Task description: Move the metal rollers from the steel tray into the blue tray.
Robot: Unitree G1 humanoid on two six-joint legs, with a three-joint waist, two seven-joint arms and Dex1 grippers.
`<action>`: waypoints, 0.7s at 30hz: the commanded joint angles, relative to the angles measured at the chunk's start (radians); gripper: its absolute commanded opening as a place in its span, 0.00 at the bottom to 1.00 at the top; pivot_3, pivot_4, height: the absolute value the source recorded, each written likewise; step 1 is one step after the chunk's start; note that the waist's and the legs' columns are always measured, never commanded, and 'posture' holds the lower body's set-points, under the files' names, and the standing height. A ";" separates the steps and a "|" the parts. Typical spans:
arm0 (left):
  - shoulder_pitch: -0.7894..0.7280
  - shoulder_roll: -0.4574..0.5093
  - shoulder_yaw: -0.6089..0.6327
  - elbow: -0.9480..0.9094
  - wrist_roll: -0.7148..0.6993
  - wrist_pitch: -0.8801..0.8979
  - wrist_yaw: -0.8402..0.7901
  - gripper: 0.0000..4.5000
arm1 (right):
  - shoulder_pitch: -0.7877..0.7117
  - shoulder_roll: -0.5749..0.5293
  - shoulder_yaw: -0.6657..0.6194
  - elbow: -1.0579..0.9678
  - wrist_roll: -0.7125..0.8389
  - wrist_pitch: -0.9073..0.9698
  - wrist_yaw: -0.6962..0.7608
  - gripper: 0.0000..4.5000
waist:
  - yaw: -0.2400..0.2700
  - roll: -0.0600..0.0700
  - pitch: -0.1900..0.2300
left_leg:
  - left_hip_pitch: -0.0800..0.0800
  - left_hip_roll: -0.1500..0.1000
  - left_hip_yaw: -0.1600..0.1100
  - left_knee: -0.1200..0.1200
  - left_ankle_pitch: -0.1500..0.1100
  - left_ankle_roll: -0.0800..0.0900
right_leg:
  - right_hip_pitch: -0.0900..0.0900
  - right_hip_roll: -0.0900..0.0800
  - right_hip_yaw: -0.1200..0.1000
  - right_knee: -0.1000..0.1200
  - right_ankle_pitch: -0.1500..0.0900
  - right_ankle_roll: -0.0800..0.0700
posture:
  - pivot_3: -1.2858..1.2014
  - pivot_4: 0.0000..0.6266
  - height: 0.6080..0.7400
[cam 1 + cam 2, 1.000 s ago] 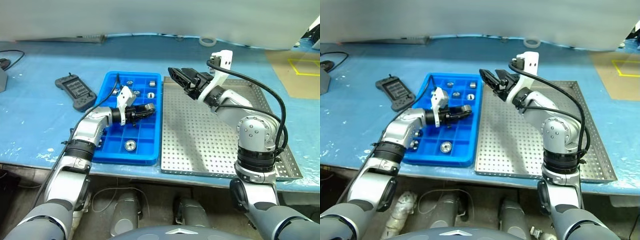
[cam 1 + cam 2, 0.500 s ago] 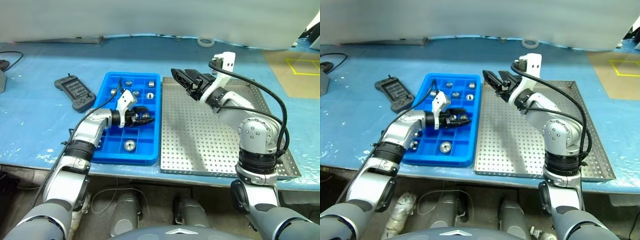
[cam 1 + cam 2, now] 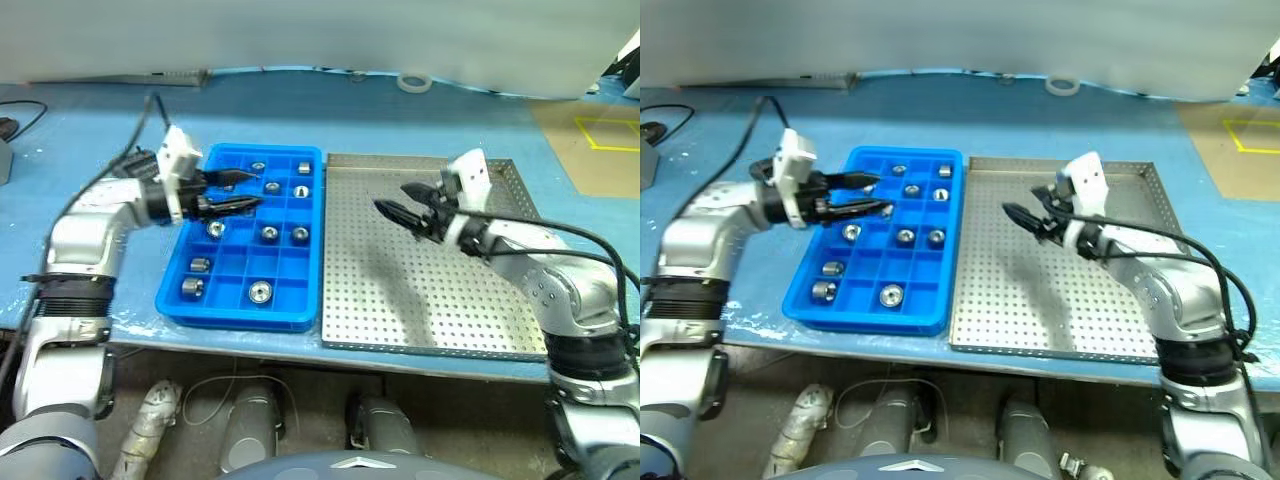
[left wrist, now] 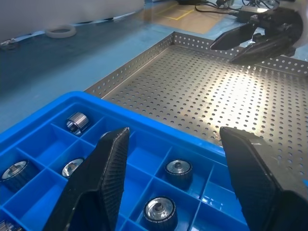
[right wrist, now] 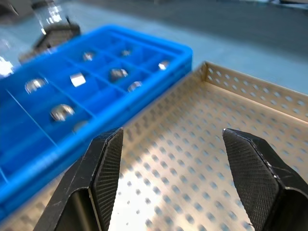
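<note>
The blue tray lies left of the steel tray. Several metal rollers sit one to a compartment in it, among them a roller near its front edge. My left gripper hovers open and empty over the tray's far left part. In the left wrist view its fingers frame the rollers below. My right gripper hangs open and empty above the steel tray's far left area. The perforated floor beneath it shows bare.
A white tape roll lies on the blue table behind the steel tray. Brown board with yellow lines covers the far right. A black cable runs at the far left. Both trays reach close to the table's front edge.
My left gripper opened low over the blue tray's middle, then rose and swung away to the left. My right gripper rolled, dropped and drew back to the right over the steel tray.
</note>
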 commanded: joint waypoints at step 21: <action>0.232 -0.041 -0.041 -0.271 -0.087 0.082 0.069 0.70 | 0.443 -0.208 -0.434 -0.050 -0.111 -0.116 0.133 0.77 | -0.018 0.004 0.000 | 0.011 0.001 0.000 0.001 -0.003 0.010 | 0.013 0.001 0.001 -0.002 -0.001 0.000 | 0.44 0.24 1.00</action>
